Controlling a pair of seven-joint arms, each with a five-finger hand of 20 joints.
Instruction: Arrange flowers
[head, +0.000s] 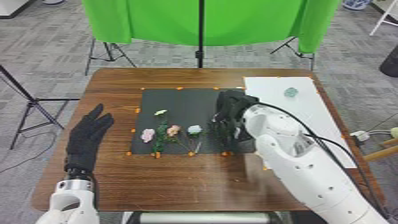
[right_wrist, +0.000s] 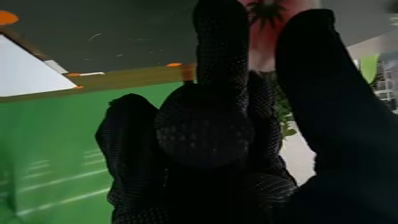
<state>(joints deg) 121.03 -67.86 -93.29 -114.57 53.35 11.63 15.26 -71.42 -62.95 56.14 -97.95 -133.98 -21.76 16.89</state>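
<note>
Over the right side of the flat black mat (head: 182, 99), I have my black-gloved right hand (head: 233, 107) bent round a pink-red flower (right_wrist: 264, 45), thumb on 1 side and fingers on the other. The hand looks partly closed, and I can't tell how tight the hold is. Small green leaves (right_wrist: 289, 131) show next to the glove, so I think the stem runs inside the hand. To do this well, I should pinch the stem and not squash the soft petals. I should go slow, lift straight up before going sideways, and set it down gently so the leaves don't snag or push the others. My black-gloved left hand (head: 87, 130) is open over the brown wooden table (head: 115, 182), holding nothing, and it should stay out of the way. Now I count. I see 5 flowers: the 1 in my hand, and 4 on the mat, which are a pale yellow flower (head: 161, 112), a light pink flower (head: 147, 134), a peach flower (head: 173, 130) and a white flower (head: 194, 129). There are 2 robot hands, 1 mat, 1 table, 1 white flat sheet (head: 313, 117) and 1 small pale green thing (head: 290, 92) on it. The leaves are too bunched to count.
</note>
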